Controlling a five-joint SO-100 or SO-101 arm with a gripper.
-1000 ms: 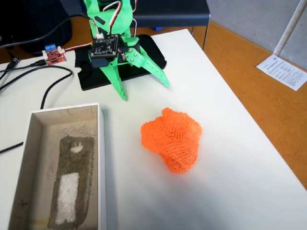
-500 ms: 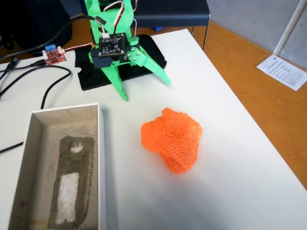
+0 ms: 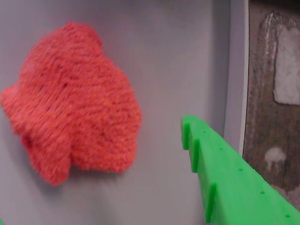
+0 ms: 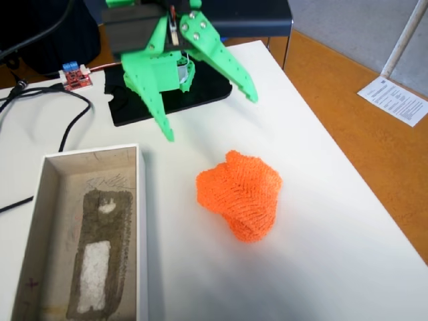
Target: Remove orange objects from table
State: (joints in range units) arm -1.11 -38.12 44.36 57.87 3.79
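the green gripper (image 4: 210, 114) hangs in the air over the far part of the white surface (image 4: 334, 221), its two fingers spread wide apart and holding nothing. that wide spread suits what lies below: the orange knitted cloth lump (image 4: 239, 192) is bulky and soft, so the fingers need room to pass down on either side of it. the lump sits in a crumpled heap on the bare surface near the middle of the fixed view, well clear of the gripper and not touched by it.

in the wrist view the lump (image 3: 72, 101) fills the left side, while one green finger (image 3: 229, 173) with its toothed inner edge juts in from the lower right. the lump lies ahead of the gap between the two fingers, so by my reading the gripper is not yet over it.

a white-walled box (image 4: 83, 231) with a worn grey base stands open beside the lump, to its left in the fixed view, apart from it. it looks like the likely drop place. the box is empty of orange, so the removal is not yet done.
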